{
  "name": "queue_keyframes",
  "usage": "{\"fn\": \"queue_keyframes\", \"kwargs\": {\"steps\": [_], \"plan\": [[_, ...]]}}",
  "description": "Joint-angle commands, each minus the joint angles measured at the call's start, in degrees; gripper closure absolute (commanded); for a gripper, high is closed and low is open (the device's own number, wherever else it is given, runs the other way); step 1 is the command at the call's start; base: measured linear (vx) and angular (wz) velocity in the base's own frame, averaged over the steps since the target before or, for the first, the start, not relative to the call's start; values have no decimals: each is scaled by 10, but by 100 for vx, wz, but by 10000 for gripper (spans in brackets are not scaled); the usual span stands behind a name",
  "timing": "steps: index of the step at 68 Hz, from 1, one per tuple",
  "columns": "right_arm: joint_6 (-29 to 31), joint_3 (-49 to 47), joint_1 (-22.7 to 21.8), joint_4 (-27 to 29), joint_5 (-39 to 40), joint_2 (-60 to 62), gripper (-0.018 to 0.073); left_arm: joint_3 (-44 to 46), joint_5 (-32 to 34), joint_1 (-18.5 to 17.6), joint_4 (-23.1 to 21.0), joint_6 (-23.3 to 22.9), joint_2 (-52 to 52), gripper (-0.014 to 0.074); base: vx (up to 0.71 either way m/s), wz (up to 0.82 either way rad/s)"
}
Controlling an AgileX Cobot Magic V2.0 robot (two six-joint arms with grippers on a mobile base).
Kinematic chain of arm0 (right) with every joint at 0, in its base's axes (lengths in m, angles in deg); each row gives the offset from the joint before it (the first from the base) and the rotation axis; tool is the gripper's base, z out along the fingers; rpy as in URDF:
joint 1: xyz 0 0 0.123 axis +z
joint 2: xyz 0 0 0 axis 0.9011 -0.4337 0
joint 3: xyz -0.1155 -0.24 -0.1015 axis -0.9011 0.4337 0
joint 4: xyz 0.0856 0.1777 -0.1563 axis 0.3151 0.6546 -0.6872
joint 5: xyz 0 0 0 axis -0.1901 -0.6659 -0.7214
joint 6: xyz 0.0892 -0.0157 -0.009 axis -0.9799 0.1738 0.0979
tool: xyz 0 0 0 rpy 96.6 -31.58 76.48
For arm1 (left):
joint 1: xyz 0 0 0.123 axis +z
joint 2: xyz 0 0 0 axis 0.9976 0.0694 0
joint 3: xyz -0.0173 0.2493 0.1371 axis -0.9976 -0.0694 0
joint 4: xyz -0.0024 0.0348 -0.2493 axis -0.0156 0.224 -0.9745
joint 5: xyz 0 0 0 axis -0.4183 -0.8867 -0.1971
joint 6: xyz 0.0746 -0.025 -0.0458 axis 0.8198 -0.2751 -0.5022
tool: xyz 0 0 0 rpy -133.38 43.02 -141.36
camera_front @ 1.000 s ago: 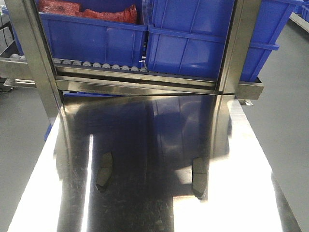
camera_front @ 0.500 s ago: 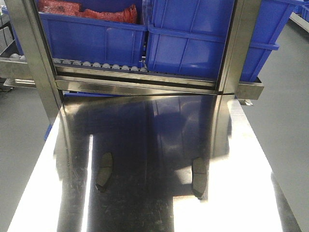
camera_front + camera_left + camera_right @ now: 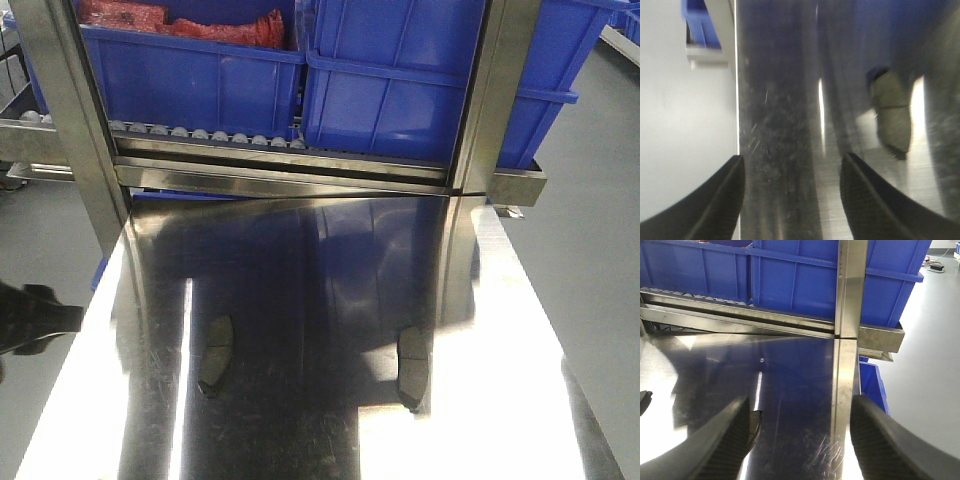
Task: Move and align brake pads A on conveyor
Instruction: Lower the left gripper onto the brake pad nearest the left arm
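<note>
Starting at the far left of the front view, a dark blurred shape (image 3: 35,318) juts in just beside the left edge of the shiny, reflective steel desk (image 3: 300,440); it is the left end effector, smeared by motion. The black, rough-textured left end effector (image 3: 792,160) hangs over the desk's left strip, jaws spread wide with nothing between them. In its wrist view one finger sits over the desk's edge against the pale grey floor (image 3: 685,125), and the other sits over the steel. Ahead and to the right of those fingers, apart from them, lies a flat, dark grey, slightly curved left brake pad (image 3: 215,355). It rests on the desk with its long side running toward the rack and a groove across its middle. Well apart to the right, roughly parallel, a matching dark grey right brake pad (image 3: 412,370) also lies flat on the steel, at the border of a bright reflection. The black right end effector (image 3: 801,402) is likewise wide open and empty over the desk's right part. A pad's rounded end peeks out just beside its left finger, but they do not touch. Along the desk's far edge stands a steel roller rack (image 3: 280,175). It carries large blue plastic bins (image 3: 400,90), the left one holding crumpled red material (image 3: 180,22).
</note>
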Motion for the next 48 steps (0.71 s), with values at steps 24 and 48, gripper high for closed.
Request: {"fn": "queue_keyframes", "kwargs": {"steps": [24,48], "plan": [[2,-16,-3,-3,42,-5,127,176,-49,-70,-7,29,204,182,0,0],[2,-16,-3,-3,42,-5,127,263,-57,-156,-6,-60,309,178,0,0]]}}
